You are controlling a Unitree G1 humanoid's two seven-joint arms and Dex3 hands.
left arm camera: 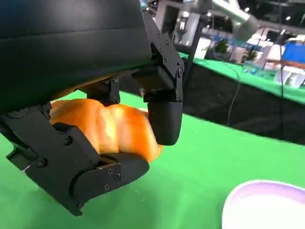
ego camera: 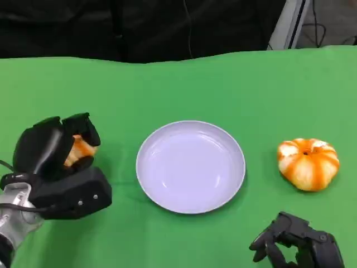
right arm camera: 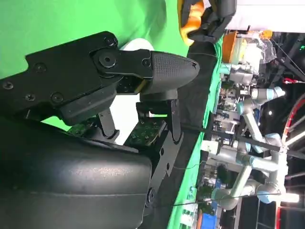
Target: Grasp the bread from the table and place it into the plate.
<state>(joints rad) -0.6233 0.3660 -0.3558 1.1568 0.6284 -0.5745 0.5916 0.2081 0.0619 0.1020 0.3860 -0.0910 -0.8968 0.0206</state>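
Note:
My left hand (ego camera: 58, 167) grips a golden-orange bread (ego camera: 82, 149) above the green table, left of the plate. In the left wrist view the bread (left arm camera: 105, 126) sits between the black fingers (left arm camera: 164, 119) and the lower part of the hand, clear of the cloth. The round white plate (ego camera: 191, 166) lies in the middle of the table with nothing in it; its rim (left arm camera: 267, 202) shows in the left wrist view. My right hand (ego camera: 295, 245) rests low at the front right, fingers shut, holding nothing. The right wrist view shows its fingers (right arm camera: 162, 69) and, beyond them, the bread (right arm camera: 188, 16).
A round orange-and-white striped bun (ego camera: 308, 163) sits on the table right of the plate, just beyond my right hand. The green cloth (ego camera: 178, 84) runs back to a dark edge. Other robot arms (right arm camera: 252, 143) stand past the table.

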